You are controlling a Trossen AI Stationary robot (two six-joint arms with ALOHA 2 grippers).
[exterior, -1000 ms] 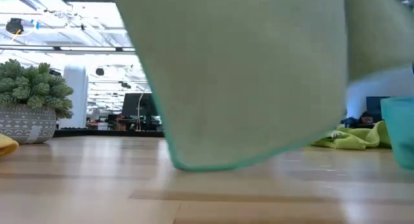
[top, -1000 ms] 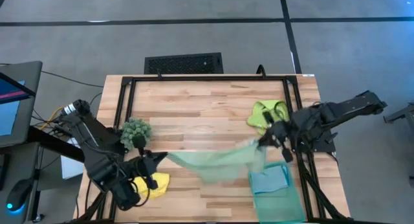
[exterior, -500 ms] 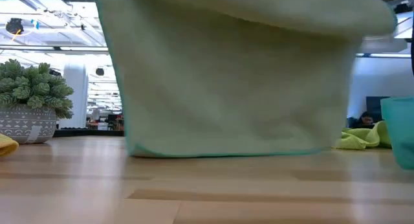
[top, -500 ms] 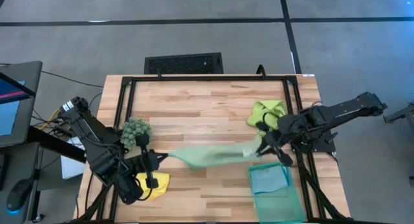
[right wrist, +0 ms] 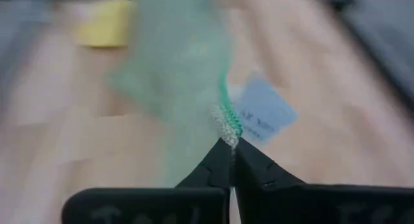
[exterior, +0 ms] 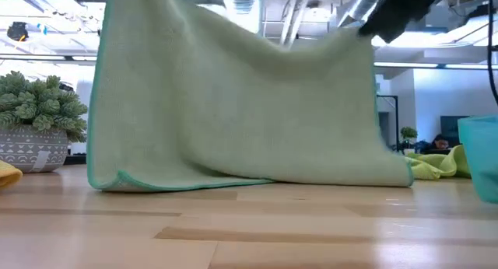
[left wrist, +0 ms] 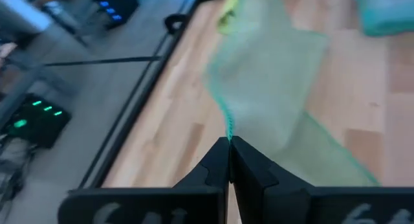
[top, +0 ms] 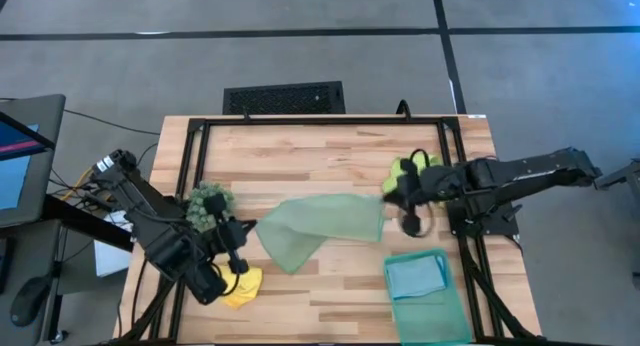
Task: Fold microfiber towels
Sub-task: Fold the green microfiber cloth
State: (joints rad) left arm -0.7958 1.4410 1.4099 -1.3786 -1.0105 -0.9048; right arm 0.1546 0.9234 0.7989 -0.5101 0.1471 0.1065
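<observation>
Here, the left gripper and right gripper pinch opposite corners of the sage green towel; thin corner grips could slip, letting it crumple.

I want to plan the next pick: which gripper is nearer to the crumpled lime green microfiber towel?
Right. The right gripper is beside the crumpled lime green microfiber towel at the table's right side. The left gripper is across the table, far from it.
</observation>
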